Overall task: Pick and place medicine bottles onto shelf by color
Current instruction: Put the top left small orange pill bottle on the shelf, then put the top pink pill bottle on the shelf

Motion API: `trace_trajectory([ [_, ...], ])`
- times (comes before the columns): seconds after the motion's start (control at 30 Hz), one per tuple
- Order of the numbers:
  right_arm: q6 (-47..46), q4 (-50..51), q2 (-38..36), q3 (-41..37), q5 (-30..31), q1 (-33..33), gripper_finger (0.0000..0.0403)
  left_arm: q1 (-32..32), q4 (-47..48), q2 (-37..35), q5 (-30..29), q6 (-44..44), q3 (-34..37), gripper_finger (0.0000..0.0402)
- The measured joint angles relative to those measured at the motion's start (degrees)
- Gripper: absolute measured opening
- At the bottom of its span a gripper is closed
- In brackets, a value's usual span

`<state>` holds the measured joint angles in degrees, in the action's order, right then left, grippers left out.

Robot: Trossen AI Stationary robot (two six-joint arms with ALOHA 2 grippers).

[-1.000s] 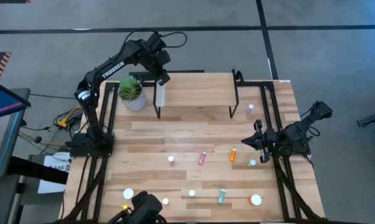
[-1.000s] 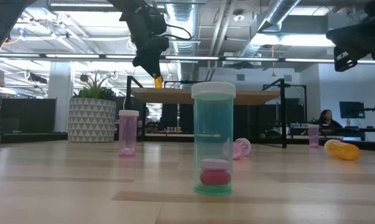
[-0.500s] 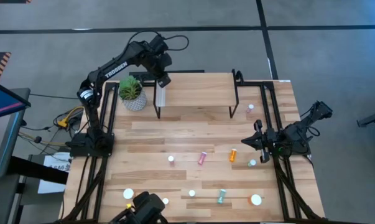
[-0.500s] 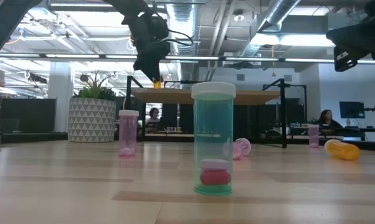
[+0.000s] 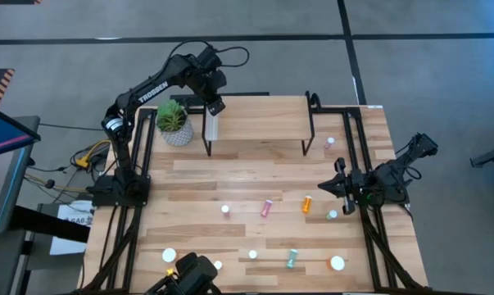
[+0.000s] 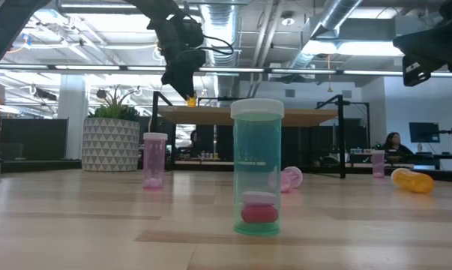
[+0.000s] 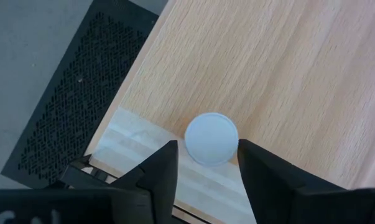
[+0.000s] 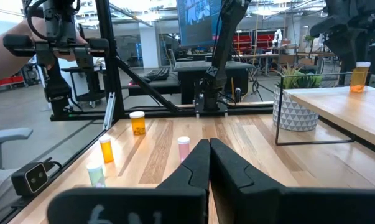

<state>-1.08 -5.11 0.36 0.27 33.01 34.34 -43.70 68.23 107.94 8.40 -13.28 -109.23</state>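
Orange medicine bottle (image 8: 361,76), white cap (image 7: 211,138), upright on the shelf (image 5: 259,119) at its white-strip end. Left tool (image 5: 215,104) directly above it, fingers (image 7: 164,171) parted either side of the cap, released. Potted plant (image 5: 174,123) beside the shelf. Other bottles, including a pink one (image 5: 267,207), scattered across the counter (image 5: 255,176). Right tool (image 5: 342,188) clenched, empty, at the counter's right edge.

The high view looks straight down on the whole desk (image 5: 263,184), taking in all four corners. The low view sits at desk-top height by the near edge, facing level toward the shelf (image 6: 248,114) at the far edge. The left wrist view looks steeply down, close over the shelf's corner. The right wrist view looks level across the desk from its right edge.
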Motion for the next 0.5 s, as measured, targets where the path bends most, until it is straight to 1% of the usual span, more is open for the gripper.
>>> trace_trajectory([
  [0.13, 0.0, 0.0, 0.0, 0.0, 0.0, 0.0, 0.0027, 0.0, 0.4, 0.0, -1.2, -0.2, -0.2, 0.0167],
  [0.23, 0.0, 0.0, 0.0, 0.0, 0.0, 0.0, 0.0027, 0.0, 4.7, 0.0, -2.7, -1.9, -2.9, 0.0173],
  [0.33, 0.0, 0.0, 0.0, 0.0, 0.0, 0.0, 0.0027, -0.1, 8.3, -0.4, -2.9, -2.1, -6.3, 0.0174],
  [0.43, 0.0, 0.0, 0.0, 0.0, 0.0, 0.0, 0.0027, 0.0, 10.0, -2.2, -3.0, -2.1, -8.6, 0.0174],
  [0.5, 0.0, 0.0, 0.0, 0.0, 0.0, 0.0, 0.0027, 0.0, 10.4, -4.5, -4.4, -2.1, -9.1, 0.0174],
])
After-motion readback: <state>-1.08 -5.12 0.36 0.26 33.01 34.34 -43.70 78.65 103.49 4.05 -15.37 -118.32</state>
